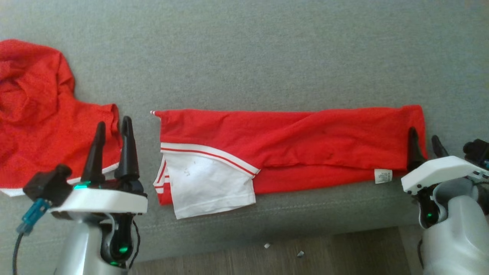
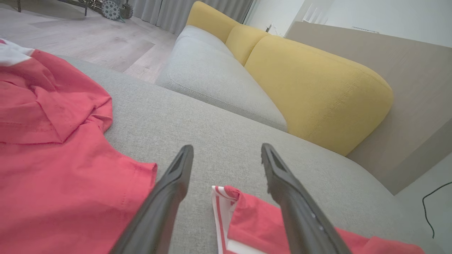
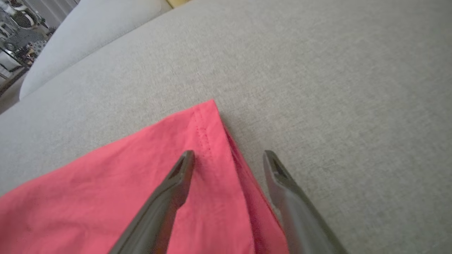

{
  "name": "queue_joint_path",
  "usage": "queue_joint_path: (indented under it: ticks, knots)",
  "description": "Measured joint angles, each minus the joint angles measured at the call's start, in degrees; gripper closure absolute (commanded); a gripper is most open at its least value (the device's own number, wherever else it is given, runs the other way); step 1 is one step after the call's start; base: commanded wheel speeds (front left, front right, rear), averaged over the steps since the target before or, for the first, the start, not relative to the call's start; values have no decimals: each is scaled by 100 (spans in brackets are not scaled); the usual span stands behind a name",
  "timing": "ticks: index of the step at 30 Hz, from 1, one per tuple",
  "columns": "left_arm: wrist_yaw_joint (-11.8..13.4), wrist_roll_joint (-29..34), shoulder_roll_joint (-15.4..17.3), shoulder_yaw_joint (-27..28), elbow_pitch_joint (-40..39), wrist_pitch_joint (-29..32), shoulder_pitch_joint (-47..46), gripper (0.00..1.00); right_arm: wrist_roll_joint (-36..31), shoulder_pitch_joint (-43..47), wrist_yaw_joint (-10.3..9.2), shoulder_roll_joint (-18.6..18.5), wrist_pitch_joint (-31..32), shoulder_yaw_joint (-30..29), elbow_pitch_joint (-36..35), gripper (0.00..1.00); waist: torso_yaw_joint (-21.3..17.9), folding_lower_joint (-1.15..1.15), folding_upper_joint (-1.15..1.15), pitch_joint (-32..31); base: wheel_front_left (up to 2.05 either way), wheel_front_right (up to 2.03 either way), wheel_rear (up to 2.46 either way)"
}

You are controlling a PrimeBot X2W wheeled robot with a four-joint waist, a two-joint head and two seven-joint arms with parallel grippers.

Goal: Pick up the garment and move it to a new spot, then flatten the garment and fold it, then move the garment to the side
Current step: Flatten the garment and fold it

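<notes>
Garment folded into a long red strip, lying flat across the grey sofa seat; white sleeve with red stripes at its left end, small label near the right end. Left gripper spread wide and empty, between a second red shirt and the strip's left corner. Right gripper spread wide too, pinching nothing, one finger over the strip's right edge, the other over bare sofa.
</notes>
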Motion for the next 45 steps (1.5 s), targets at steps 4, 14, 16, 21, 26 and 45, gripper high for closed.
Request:
queue_joint_path:
  ticks: [4,14,16,21,26,45]
  knots:
    - [-10,13,-2,67,4,0,-70,0,-151,-136,0,-12,46,-54,255,0,50,0,0,105,0,0,0]
    - [-46,34,-10,126,16,0,-138,0,-74,-380,-1,-80,224,57,511,100,68,0,0,178,0,0,0]
    - [-46,34,-13,125,21,0,-153,0,-30,-380,-1,-102,203,135,535,100,60,0,0,157,0,0,0]
    - [-46,-79,-20,155,25,0,-180,0,-62,-380,0,-216,33,176,526,100,22,0,0,71,0,0,0]
    - [-43,-209,-22,143,1,0,-182,0,-353,-479,1,-479,10,-54,434,100,-5,0,0,-53,0,0,0]
    - [56,-379,-24,-29,-67,-10,-43,0,-1996,-827,1,-606,455,-1012,103,100,80,0,0,-459,0,0,0]
